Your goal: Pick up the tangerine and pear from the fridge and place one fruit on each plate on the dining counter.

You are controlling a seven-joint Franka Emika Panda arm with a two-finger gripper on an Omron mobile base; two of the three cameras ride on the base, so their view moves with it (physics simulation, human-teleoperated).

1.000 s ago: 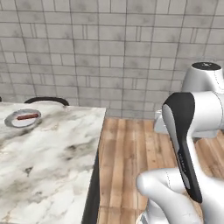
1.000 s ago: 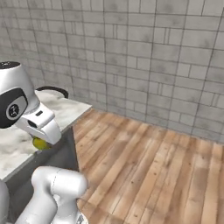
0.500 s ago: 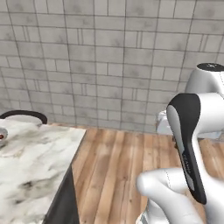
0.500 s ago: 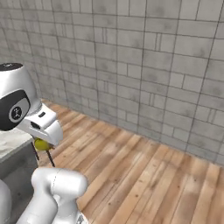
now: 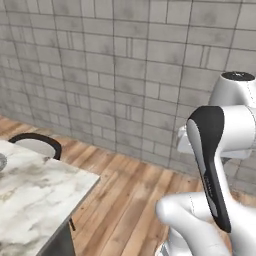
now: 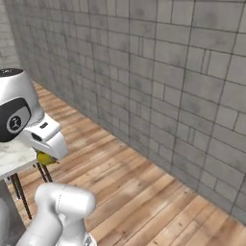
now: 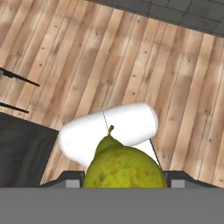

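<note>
My gripper (image 7: pixel 124 183) is shut on the pear (image 7: pixel 124 167), a yellow-green speckled fruit with a short stem, held above the wooden floor. From the right base view, the pear (image 6: pixel 46 158) hangs under the white hand beside the corner of the dining counter (image 6: pixel 10 157). The counter's marble top (image 5: pixel 35 195) fills the lower left of the left base view, and a sliver of a grey plate (image 5: pixel 1 162) shows at that view's left edge. The tangerine and the fridge are out of view.
A black stool (image 5: pixel 36 143) stands at the counter's far side, its thin legs (image 6: pixel 19 192) showing under the top. A grey brick wall (image 5: pixel 115 75) closes the back. Wooden floor (image 6: pixel 144 192) spreads to the right of the counter.
The base has moved, so the whole scene has shifted: the counter and its plate slid to the left edge and more wall and floor came in. The pear stays in the shut gripper.
</note>
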